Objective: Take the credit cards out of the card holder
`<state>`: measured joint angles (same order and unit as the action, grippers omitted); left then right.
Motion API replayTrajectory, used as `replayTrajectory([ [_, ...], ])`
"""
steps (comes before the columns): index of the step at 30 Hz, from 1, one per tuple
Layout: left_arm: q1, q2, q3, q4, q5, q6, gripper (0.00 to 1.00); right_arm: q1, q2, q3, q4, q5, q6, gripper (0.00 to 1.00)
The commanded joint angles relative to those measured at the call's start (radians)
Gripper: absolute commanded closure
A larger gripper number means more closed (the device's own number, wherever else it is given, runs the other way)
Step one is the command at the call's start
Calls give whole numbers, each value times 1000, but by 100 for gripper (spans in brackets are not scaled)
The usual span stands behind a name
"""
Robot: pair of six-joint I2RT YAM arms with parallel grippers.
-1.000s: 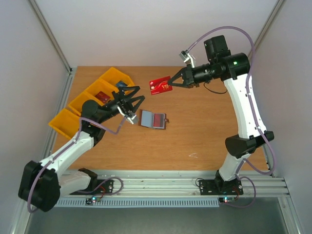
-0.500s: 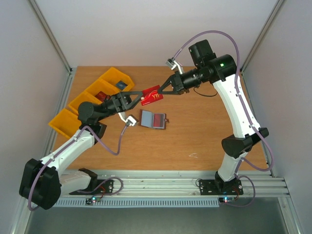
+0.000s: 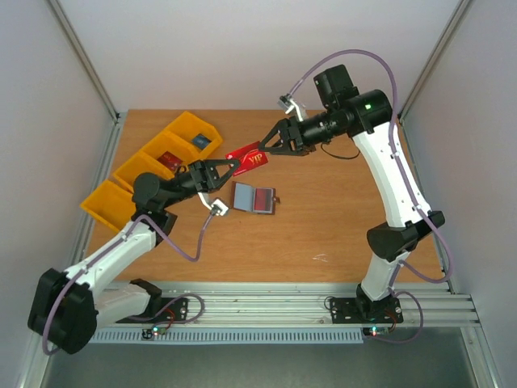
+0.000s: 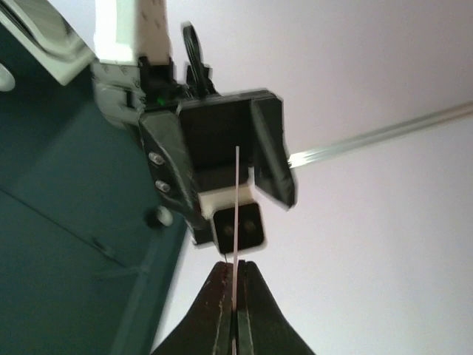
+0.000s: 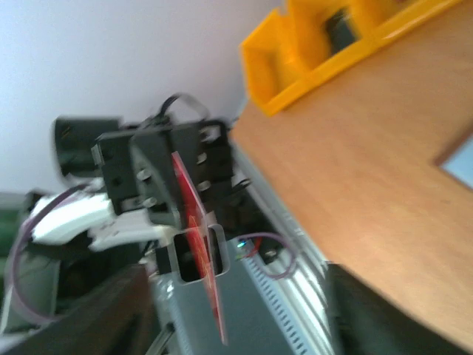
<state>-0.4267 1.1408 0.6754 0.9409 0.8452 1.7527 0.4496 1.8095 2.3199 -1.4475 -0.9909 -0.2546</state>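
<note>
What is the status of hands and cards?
Left hand shut on red credit card, mid-air. Right hand open around its other end. Card holder open on table, red card inside. Nothing in the way.

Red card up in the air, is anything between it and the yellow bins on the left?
Nothing visible blocks that path. The left gripper is shut on the red card; the right gripper stands open around its far end, not clamping it. The yellow bins lie to the card's left.

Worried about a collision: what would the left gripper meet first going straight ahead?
Most likely the right gripper, facing it directly beyond the red card that the left gripper pinches.
</note>
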Motion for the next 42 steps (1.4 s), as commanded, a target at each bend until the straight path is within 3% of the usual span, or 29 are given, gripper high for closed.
replayTrajectory([
  [1,-45,-135,-35,-303,-291,-100,100,-88,-13,13,-32,235,12,10],
  [2,-58,-188,-4,-515,-403,-126,100,-108,-29,-1,-32,321,21,3],
  [4,-64,-225,135,-984,-580,-232,100,-133,-63,-49,-18,509,28,2],
  [5,-64,-200,194,-1139,-707,-341,100,-139,-79,-70,-5,601,29,2],
  [8,-48,-52,299,-1342,-962,-521,100,-141,-127,-137,51,790,22,1],
  [11,-2,86,400,-1491,-1082,-622,100,-141,-156,-189,109,860,-11,1],
  [16,97,292,540,-1553,-1241,-698,100,-144,-150,-236,156,927,-85,2],
  [21,187,548,811,-1581,-1410,-741,100,-170,-79,-209,185,926,-128,1],
  [31,219,930,1261,-1874,-1524,-997,100,-265,28,-135,165,905,-150,2],
  [35,230,930,1285,-1923,-1510,-1123,100,-297,24,-155,159,885,-154,1],
  [42,236,1045,1350,-1890,-1483,-1136,100,-302,52,-129,143,867,-167,2],
])
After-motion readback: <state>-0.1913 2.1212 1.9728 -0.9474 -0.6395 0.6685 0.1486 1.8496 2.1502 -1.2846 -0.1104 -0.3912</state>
